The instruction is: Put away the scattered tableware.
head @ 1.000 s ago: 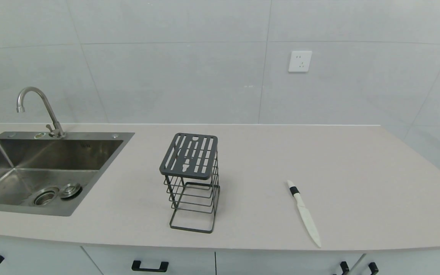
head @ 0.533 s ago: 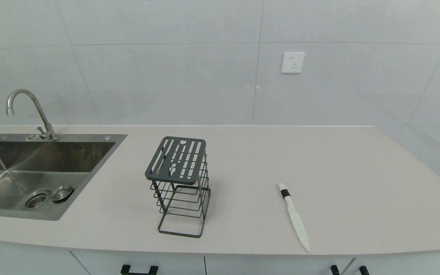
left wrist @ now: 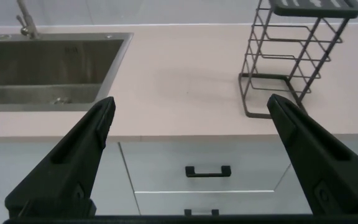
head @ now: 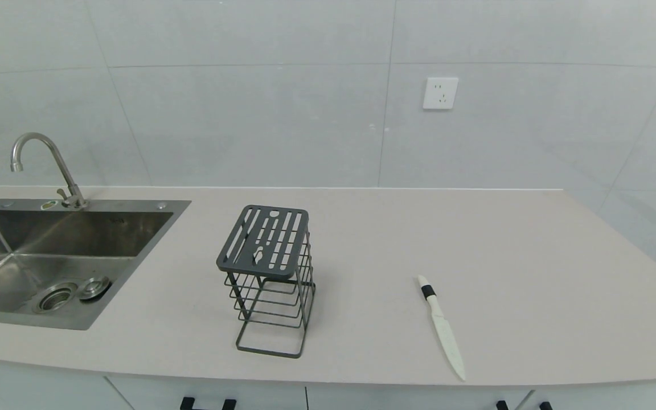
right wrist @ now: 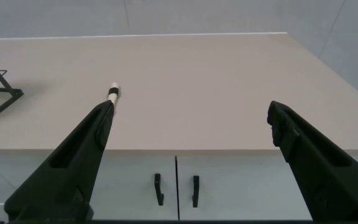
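Note:
A white knife (head: 442, 326) with a black band near its handle end lies flat on the counter, right of centre and close to the front edge, blade toward me. Its handle tip (right wrist: 113, 91) peeks out beside one finger in the right wrist view. A dark wire rack (head: 269, 277) with a slotted top plate stands upright at the counter's middle; its base and frame (left wrist: 288, 59) are in the left wrist view. My left gripper (left wrist: 188, 121) is open, held out in front of the counter, above its top. My right gripper (right wrist: 188, 121) is open too, out in front of the counter near the knife.
A steel sink (head: 49, 256) with a curved tap (head: 49, 165) is set into the counter's left part. A tiled wall with a socket (head: 440, 93) runs behind. Cabinet doors with black handles (left wrist: 208, 170) sit below the counter edge. The counter ends at the right.
The head view shifted, so rack, knife and sink slid left and slightly down in the picture between one second ago and half a second ago. Nothing on the counter moved.

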### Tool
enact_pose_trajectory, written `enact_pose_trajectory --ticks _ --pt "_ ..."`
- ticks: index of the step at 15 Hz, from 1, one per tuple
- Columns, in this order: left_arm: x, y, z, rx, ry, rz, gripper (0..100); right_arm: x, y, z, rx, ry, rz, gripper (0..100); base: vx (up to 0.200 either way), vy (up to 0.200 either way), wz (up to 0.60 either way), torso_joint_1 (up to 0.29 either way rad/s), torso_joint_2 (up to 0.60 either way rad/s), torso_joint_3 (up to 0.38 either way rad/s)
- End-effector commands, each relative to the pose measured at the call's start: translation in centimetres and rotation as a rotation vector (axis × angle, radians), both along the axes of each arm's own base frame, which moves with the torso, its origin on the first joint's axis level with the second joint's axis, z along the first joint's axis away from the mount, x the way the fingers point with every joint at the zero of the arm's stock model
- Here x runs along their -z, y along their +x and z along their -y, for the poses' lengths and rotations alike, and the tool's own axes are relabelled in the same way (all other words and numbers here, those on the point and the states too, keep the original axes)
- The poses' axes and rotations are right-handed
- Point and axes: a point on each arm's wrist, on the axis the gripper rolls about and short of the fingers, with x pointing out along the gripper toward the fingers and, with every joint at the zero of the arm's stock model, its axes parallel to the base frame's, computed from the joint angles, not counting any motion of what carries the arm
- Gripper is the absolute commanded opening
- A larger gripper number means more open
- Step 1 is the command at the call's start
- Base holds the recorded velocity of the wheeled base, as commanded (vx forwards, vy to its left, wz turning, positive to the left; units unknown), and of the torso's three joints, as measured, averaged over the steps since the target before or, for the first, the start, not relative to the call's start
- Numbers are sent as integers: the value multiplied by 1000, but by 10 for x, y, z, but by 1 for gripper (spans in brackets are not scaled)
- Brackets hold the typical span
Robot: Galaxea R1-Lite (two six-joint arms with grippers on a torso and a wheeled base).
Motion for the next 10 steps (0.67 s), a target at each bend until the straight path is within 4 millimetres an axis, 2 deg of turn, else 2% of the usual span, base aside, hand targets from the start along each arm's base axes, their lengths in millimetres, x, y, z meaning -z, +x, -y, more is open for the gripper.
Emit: enact_pose_trajectory --ticks 1,3,6,10 --pt "0 0 0 -1 0 -1 100 0 0 0 -1 0 0 100 0 0 0 0 0 0" --pt "0 0 0 -1 0 -1 100 0 0 0 -1 0 0 100 0 0 0 33 -60 -38" --pt "0 0 0 -1 0 -1 100 0 0 0 -1 0 0 100 0 0 0 142 -308 -152" --pt "0 0 0 -3 0 -1 100 0 0 0 -1 0 0 100 0 0 0 18 -30 -18"
